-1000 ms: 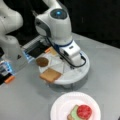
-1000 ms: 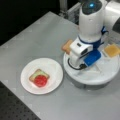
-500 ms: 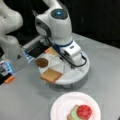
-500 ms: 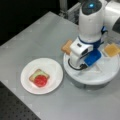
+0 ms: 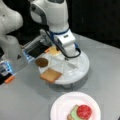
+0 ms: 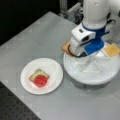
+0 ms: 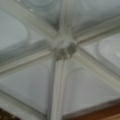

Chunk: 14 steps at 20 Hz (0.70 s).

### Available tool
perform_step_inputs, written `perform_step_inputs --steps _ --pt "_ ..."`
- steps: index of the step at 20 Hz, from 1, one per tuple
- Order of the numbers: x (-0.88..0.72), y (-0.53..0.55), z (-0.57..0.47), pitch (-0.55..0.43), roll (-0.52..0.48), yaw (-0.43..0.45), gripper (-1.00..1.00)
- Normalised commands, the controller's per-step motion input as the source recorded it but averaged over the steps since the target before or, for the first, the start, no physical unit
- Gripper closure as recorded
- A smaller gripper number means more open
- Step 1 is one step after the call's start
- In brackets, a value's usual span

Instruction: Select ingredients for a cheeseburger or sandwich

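Arm wrist shifts slightly toward 12 o'clock over divided white tray; nothing else visibly moves.

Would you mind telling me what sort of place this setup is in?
Probably a robotics lab bench rather than a kitchen: a white arm over a sectioned turntable tray of toy ingredients, a toy sandwich on a white plate, and a dark backdrop behind.

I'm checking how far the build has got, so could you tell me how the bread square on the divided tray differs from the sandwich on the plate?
The bread square lies alone on the edge of the divided tray; the sandwich sits on the white plate. The bread square is bare tan, while the sandwich carries green lettuce and a red tomato round on top. Both lie flat, apart from the gripper, whose fingertips are not visible above the tray's middle.
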Motion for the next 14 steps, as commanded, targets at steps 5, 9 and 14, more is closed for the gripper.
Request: perform_step_inputs --steps 5,9,14 --pt "0.07 -0.18 0.34 0.155 -0.071 -0.385 -1.00" --pt "-0.01 -0.28 0.22 0.168 -0.233 -0.668 -1.00" --pt "0.06 -0.38 0.15 0.229 -0.080 -0.825 -1.00"
